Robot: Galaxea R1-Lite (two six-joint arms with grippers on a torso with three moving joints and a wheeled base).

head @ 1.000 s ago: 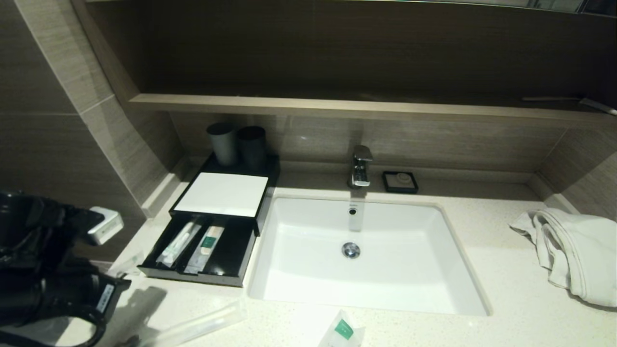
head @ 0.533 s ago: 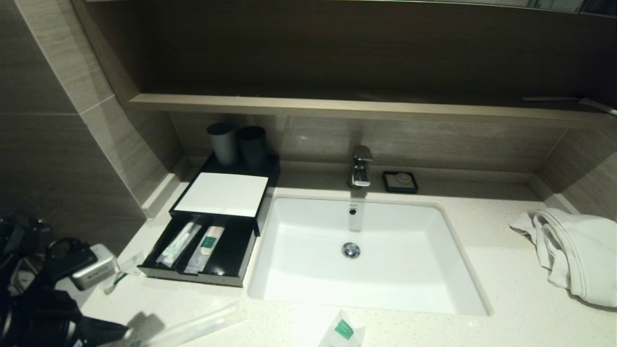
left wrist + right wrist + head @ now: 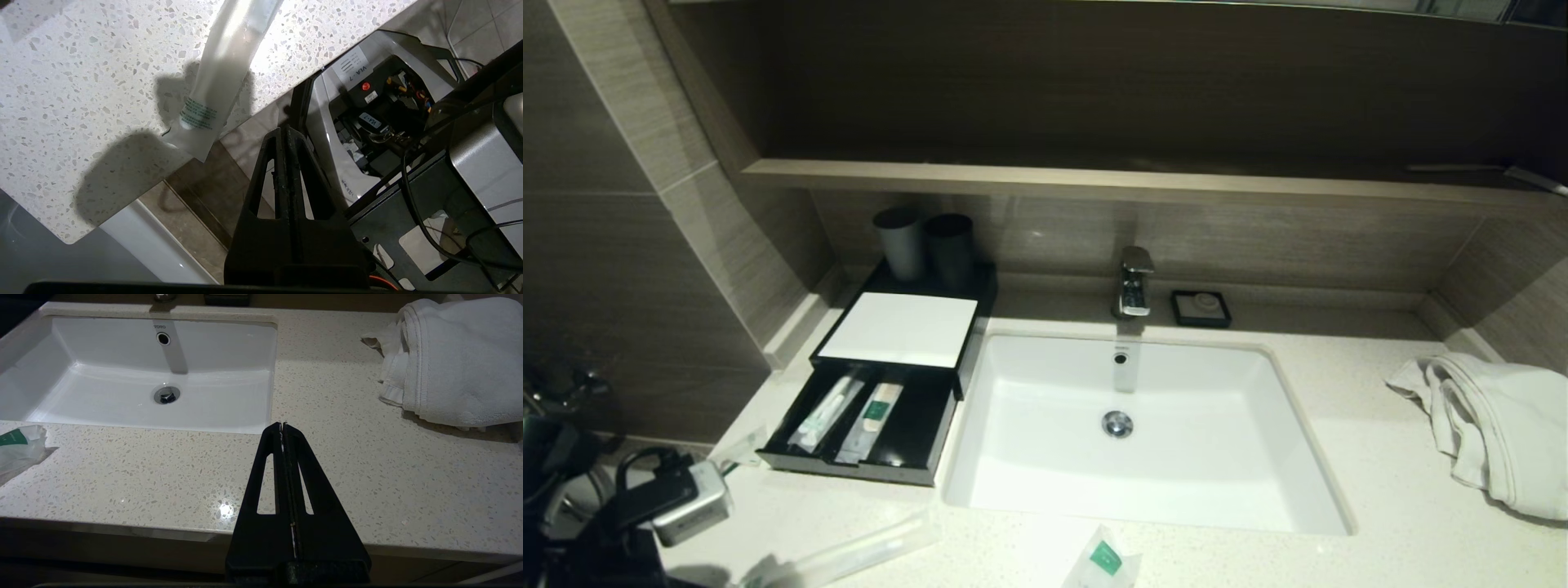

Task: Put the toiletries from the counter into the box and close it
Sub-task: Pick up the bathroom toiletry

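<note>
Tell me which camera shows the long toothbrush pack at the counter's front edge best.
The left wrist view: the toothbrush pack lies at its upper middle, green print readable, one end overhanging the counter edge. The head view catches only a faint strip at the bottom. The right wrist view misses it.

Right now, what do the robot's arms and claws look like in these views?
Both claws are matte black: the left claw and right claw each have two long tapering fingers with slot-shaped cut-outs. In the head view, the left arm is black, carries a silver-grey boxy module and has looping black cables. The right arm itself is not visible.
</note>
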